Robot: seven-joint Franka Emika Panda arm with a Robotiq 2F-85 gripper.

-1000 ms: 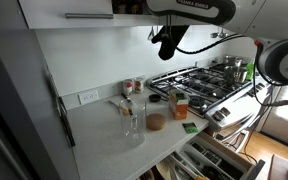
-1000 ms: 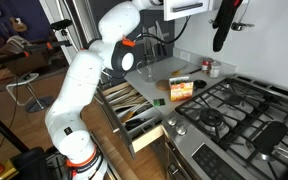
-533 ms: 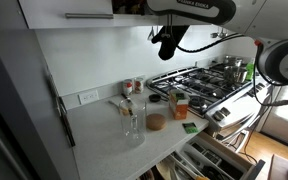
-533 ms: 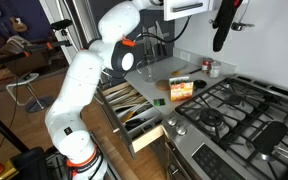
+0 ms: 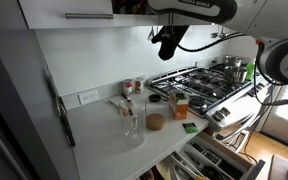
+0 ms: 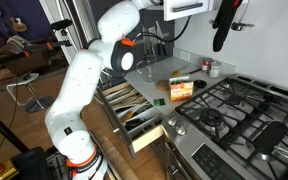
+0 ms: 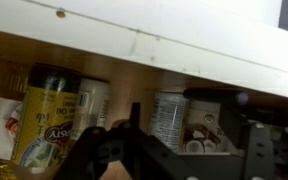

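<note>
My gripper (image 5: 167, 45) is raised high above the counter, at the open upper cabinet; it also shows in an exterior view (image 6: 220, 38). In the wrist view its dark fingers (image 7: 184, 152) stand apart with nothing between them. Behind them is a cabinet shelf with a yellow-labelled can (image 7: 46, 122), a pale can (image 7: 170, 118) and small jars, below a white cabinet rail (image 7: 164, 50). Far below on the counter stand a clear glass jar (image 5: 131, 118), a brown round lid (image 5: 156, 122) and an orange box (image 5: 179, 104), which shows in both exterior views (image 6: 180, 89).
A gas stove (image 5: 199, 82) with pots lies beside the counter and shows in both exterior views (image 6: 234, 110). A drawer stands open below the counter (image 5: 219, 155) (image 6: 134, 112). Spice jars (image 5: 134, 87) stand by the wall. A green pad (image 5: 190, 127) lies near the counter edge.
</note>
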